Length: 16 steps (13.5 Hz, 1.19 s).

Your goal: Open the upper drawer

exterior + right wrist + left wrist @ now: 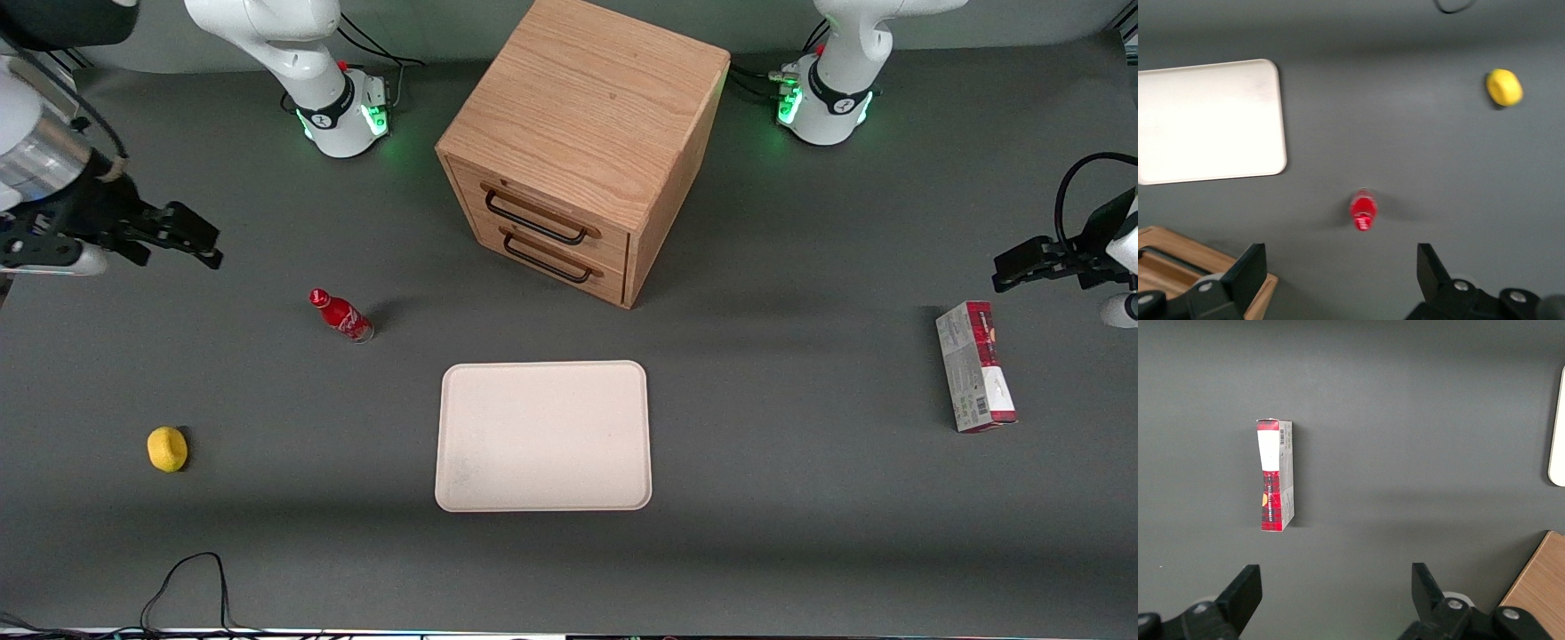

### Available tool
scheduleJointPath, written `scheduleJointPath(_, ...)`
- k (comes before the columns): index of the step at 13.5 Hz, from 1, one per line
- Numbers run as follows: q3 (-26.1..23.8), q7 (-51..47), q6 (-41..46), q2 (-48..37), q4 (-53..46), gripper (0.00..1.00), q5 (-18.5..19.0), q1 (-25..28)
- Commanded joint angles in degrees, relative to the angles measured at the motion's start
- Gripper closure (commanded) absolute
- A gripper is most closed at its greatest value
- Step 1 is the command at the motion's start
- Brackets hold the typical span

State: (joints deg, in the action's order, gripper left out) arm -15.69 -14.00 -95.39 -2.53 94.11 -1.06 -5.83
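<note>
While the upper drawer (540, 213) sits flush in the oak cabinet (582, 116) at the table's (800, 533) middle, the gripper (182, 233) hangs above the table toward the working arm's end, well apart from the cabinet. Its jaws stand wide open, holding and touching nothing. A red bottle (1363, 209) stands on the table below them.
</note>
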Motion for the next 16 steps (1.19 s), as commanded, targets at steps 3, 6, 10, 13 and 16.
scheduleJointPath(3, -14.42, -2.61, 0.12, 4.98, -3.49, 0.00, 1.23, 1.00)
scheduleJointPath(6, -21.37, -1.82, 0.12, 9.28, -6.56, 0.00, 1.24, 1.17)
scheduleJointPath(10, -28.77, 21.94, 0.38, 15.70, -8.68, 0.00, 6.59, 1.17)
scheduleJointPath(13, -31.06, 24.55, 0.74, 17.29, -8.86, 0.00, 3.80, 1.17)
scheduleJointPath(16, -31.16, 24.11, 0.74, 17.56, -7.98, 0.00, -7.42, 1.17)
